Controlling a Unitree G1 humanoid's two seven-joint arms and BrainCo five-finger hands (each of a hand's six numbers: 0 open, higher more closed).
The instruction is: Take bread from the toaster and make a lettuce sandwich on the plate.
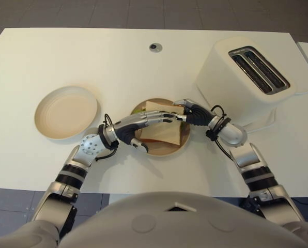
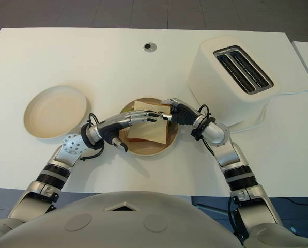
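2 hands meet over the plate (image 1: 167, 153) at the centre of the frame, so the bread (image 1: 163, 134) lies directly under them, not off to either side. The left hand (image 1: 137, 125) comes in from the lower left and lies flat across the slice, its fingers stretched toward the upper right and holding nothing. The right hand (image 1: 196, 114) comes in from the right and sits at the bread's upper right edge, almost touching the left hand; whether it grips the slice cannot be told. Green lettuce (image 1: 138, 109) peeks out beneath the bread at the plate's upper left. The slice is nearly square, with no strong long axis. Both hands are equally near, so any last squaring of the stack probably needs only a small move. Open room lies toward the upper left of the table (image 1: 92, 57). The toaster (image 1: 221, 77) stands just beside the right hand at upper right, and a bowl (image 1: 66, 111) sits near the left wrist. The table's near edge runs close below the plate.
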